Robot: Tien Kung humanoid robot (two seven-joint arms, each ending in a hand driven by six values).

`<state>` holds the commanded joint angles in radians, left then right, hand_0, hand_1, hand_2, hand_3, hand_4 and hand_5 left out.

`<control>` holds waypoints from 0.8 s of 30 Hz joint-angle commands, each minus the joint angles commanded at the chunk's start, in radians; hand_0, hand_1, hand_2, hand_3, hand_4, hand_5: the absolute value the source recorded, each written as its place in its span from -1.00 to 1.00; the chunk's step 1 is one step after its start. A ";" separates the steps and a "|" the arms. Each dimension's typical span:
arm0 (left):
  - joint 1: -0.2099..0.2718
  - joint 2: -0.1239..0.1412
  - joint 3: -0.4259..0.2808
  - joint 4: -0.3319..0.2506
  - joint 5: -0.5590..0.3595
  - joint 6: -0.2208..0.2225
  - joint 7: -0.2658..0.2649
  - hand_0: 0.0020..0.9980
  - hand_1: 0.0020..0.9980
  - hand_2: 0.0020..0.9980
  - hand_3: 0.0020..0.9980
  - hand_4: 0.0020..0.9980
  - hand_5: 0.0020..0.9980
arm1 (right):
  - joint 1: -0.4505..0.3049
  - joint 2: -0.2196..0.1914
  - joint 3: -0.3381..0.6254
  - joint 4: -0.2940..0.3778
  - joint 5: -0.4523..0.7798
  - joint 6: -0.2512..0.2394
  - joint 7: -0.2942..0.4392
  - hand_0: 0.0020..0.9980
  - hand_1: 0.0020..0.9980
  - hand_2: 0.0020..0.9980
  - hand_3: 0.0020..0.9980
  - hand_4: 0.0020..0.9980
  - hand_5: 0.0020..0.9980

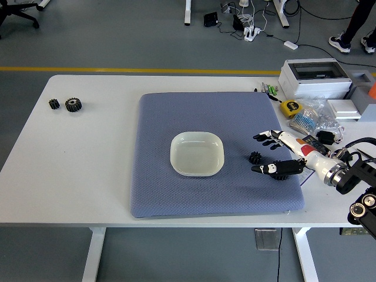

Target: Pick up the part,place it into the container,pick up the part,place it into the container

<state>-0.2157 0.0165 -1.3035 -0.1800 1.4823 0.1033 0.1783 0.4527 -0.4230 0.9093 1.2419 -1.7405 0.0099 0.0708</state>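
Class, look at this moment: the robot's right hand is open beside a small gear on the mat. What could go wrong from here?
The gear is small beside the open right hand, so the fingers could knock it away or miss it. Carried over, it might strike the dish's rim and bounce out. Two more gears lie far left, likely beyond this hand's reach.

4 small black gears are lying on the table: 2 (254, 157) on the blue mat (176, 200) and 2 (54, 104) (73, 104) sitting together at the far left. 1 white dish (197, 154) is resting on that 1 mat. 1 yellow tape measure (289, 107) and 1 white box (314, 77) are sitting at the right. 1 robot hand (276, 154) is showing.
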 joint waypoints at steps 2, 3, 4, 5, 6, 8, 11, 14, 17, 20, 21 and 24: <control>0.000 0.000 0.000 0.000 0.000 0.000 0.000 0.34 0.31 0.25 0.12 0.16 0.06 | 0.005 0.000 -0.007 -0.009 -0.039 -0.005 0.000 0.39 0.50 0.57 0.63 1.00 -0.22; 0.000 0.000 0.000 0.000 0.000 0.000 0.000 0.34 0.31 0.25 0.12 0.17 0.06 | 0.010 -0.001 -0.014 -0.016 -0.078 -0.007 -0.001 0.35 0.46 0.53 0.58 1.00 -0.26; 0.000 0.000 0.001 0.000 0.000 0.000 0.000 0.34 0.31 0.25 0.12 0.17 0.06 | 0.015 -0.001 -0.021 -0.024 -0.117 -0.009 -0.002 0.35 0.46 0.53 0.58 1.00 -0.26; 0.000 0.000 0.001 0.000 0.000 0.000 0.000 0.34 0.31 0.25 0.12 0.17 0.06 | 0.018 -0.001 -0.028 -0.031 -0.163 -0.012 -0.003 0.35 0.46 0.53 0.58 1.00 -0.26; 0.000 0.000 0.002 0.000 -0.001 0.000 0.000 0.34 0.31 0.25 0.12 0.17 0.06 | 0.022 -0.001 -0.035 -0.040 -0.208 -0.018 -0.003 0.35 0.46 0.53 0.58 1.00 -0.26; 0.000 0.000 0.002 0.000 -0.002 0.000 0.000 0.34 0.31 0.25 0.12 0.17 0.06 | 0.029 -0.001 -0.047 -0.055 -0.292 -0.031 -0.004 0.35 0.46 0.53 0.58 1.00 -0.26; 0.000 0.000 0.005 0.000 -0.005 0.000 0.000 0.34 0.31 0.25 0.12 0.16 0.06 | 0.036 0.001 -0.060 -0.076 -0.413 -0.052 -0.001 0.25 0.40 0.48 0.49 1.00 -0.33; -0.001 0.000 0.006 0.000 -0.006 0.000 0.000 0.34 0.31 0.25 0.12 0.16 0.06 | 0.041 0.006 -0.067 -0.100 -0.528 -0.072 0.000 0.25 0.40 0.48 0.49 1.00 -0.33; 0.000 0.000 0.008 0.000 -0.009 0.000 0.000 0.34 0.31 0.25 0.12 0.16 0.06 | 0.044 0.010 -0.070 -0.123 -0.528 -0.099 -0.004 0.18 0.37 0.45 0.32 1.00 -0.37; 0.000 0.000 0.010 0.000 -0.010 0.000 0.001 0.34 0.31 0.25 0.12 0.16 0.06 | 0.045 0.015 -0.070 -0.148 -0.518 -0.137 -0.003 0.18 0.37 0.45 0.32 1.00 -0.37; 0.000 0.001 0.010 0.000 -0.011 0.000 0.001 0.34 0.31 0.25 0.12 0.16 0.06 | 0.045 0.015 -0.069 -0.153 -0.512 -0.143 -0.001 0.08 0.31 0.32 0.09 0.70 -0.37; 0.000 0.001 0.009 0.000 -0.009 -0.001 0.001 0.34 0.31 0.25 0.12 0.16 0.06 | 0.044 0.016 -0.070 -0.165 -0.491 -0.160 0.008 0.08 0.31 0.32 0.09 0.70 -0.37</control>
<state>-0.2160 0.0170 -1.2946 -0.1800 1.4728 0.1027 0.1795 0.4971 -0.4067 0.8393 1.0773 -2.2318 -0.1497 0.0790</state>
